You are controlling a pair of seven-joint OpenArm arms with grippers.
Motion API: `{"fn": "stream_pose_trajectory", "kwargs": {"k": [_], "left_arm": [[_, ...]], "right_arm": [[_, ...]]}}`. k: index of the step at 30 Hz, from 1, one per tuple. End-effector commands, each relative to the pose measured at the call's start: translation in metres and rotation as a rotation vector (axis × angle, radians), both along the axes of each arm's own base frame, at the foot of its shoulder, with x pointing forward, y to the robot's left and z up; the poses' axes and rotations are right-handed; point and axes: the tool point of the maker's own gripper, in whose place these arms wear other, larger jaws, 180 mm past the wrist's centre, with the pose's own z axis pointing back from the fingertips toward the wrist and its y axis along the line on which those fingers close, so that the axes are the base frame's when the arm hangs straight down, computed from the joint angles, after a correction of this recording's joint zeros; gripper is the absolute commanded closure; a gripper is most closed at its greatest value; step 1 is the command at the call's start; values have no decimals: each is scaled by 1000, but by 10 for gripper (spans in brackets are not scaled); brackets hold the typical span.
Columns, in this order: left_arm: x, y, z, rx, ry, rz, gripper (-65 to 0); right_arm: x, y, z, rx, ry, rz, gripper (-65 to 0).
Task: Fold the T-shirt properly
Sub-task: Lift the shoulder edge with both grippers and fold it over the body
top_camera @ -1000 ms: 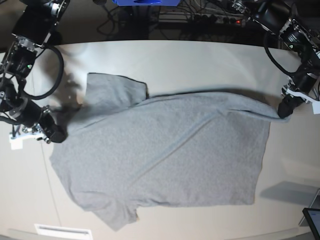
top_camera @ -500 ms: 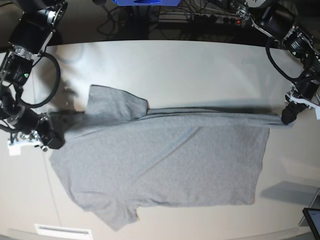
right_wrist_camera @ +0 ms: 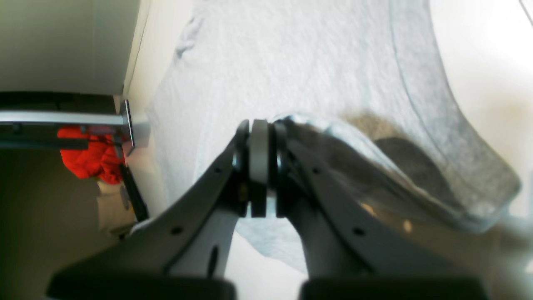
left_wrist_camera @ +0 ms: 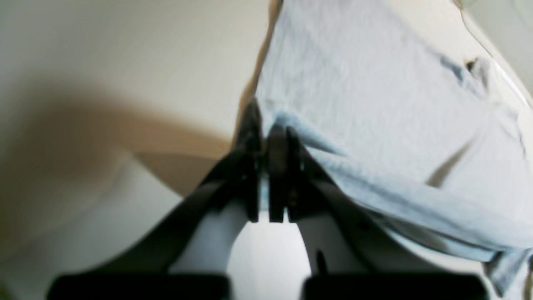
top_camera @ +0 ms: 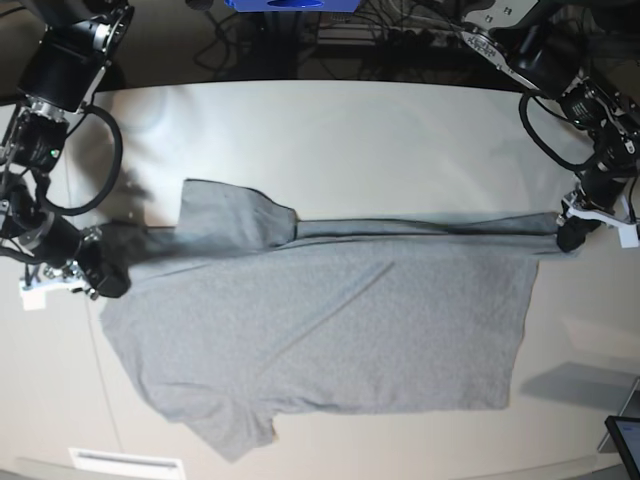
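The grey T-shirt [top_camera: 330,330] lies spread on the pale table [top_camera: 400,130], plain side up. Its far edge is lifted into a straight, taut strip between my two grippers. At the base view's right, my left gripper [top_camera: 570,238] is shut on the hem corner. The left wrist view shows the left gripper [left_wrist_camera: 264,133] pinching T-shirt cloth [left_wrist_camera: 374,104]. At the base view's left, my right gripper [top_camera: 106,281] is shut on the shoulder end. In the right wrist view the right gripper [right_wrist_camera: 259,129] clamps a fold of T-shirt cloth [right_wrist_camera: 291,62]. One sleeve [top_camera: 235,210] lies flat beyond the strip.
A dark tablet corner [top_camera: 625,435] sits at the table's near right edge. A white label [top_camera: 125,462] lies at the near left edge. Cables and a blue box [top_camera: 290,5] run behind the table. Something red [right_wrist_camera: 89,160] shows beside the table in the right wrist view.
The shirt's far edge has gone from a loose curve to a straight, tight line. Both grippers shifted slightly toward the near side, still holding the cloth.
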Motion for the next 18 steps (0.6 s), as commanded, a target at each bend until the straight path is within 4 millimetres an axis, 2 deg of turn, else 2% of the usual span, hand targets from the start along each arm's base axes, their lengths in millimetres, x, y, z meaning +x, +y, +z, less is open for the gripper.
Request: {"fn": "stream_pose_trajectory", "kwargs": {"k": [1,5,9,14,18], "left_arm": [[9,5,15,31,-45,-6,0],[25,-12,17,61,-71,-60,0],[35,-24,4,57,-50,-91,0],[36,-26,-16,-19,-23,-75,0],[35,-24,-16,-18,-21,-73,0]], "right_arm": [[8,-5,12,-14,-42,1,0],[7,-6,4,-11,-36,5,0],[9,-14,6,-32,-49,-13,0],[13,-15,7,-73,-57,1,0],[13,-13,-4,-71,-34,2,0]]}}
